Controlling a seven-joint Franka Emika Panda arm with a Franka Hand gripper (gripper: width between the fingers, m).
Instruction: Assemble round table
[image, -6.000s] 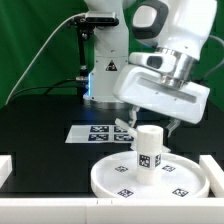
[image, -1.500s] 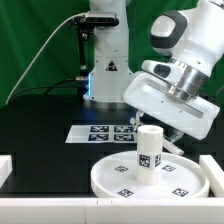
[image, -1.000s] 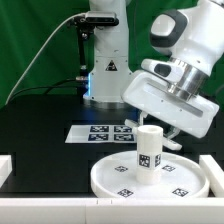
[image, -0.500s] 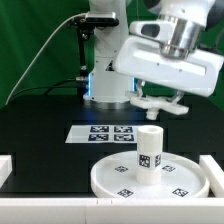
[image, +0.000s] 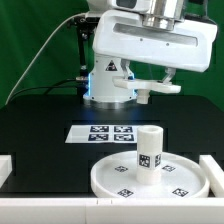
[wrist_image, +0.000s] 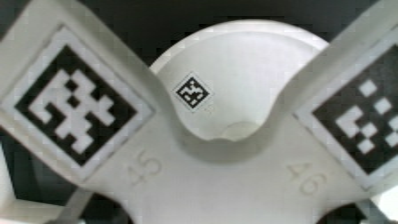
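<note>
White plastic parts show how far things have got. The short post (image: 149, 148) stands upright at the middle of the large rimmed disc (image: 105, 180), which lies flat near the front edge of the black surface (image: 40, 125). I cannot tell whether the post is fully seated.

The cross-shaped piece (image: 150, 90) is off the surface, hanging under the raised tool (image: 151, 82), well above the post. Nothing else supports it, so I judge the tool closed on it, and the fingers can be seen reaching down to it. The wrist view is filled by two of its tagged arms, with a rounded white tagged part beyond them.

I'd call the job roughly halfway. What is left is to bring the cross down onto the post's top and fasten it.

The marker board (image: 85, 132) lies flat between the disc and the arm's base (image: 108, 85). White rails (image: 8, 168) edge the surface, and green cloth (image: 30, 40) hangs behind.
</note>
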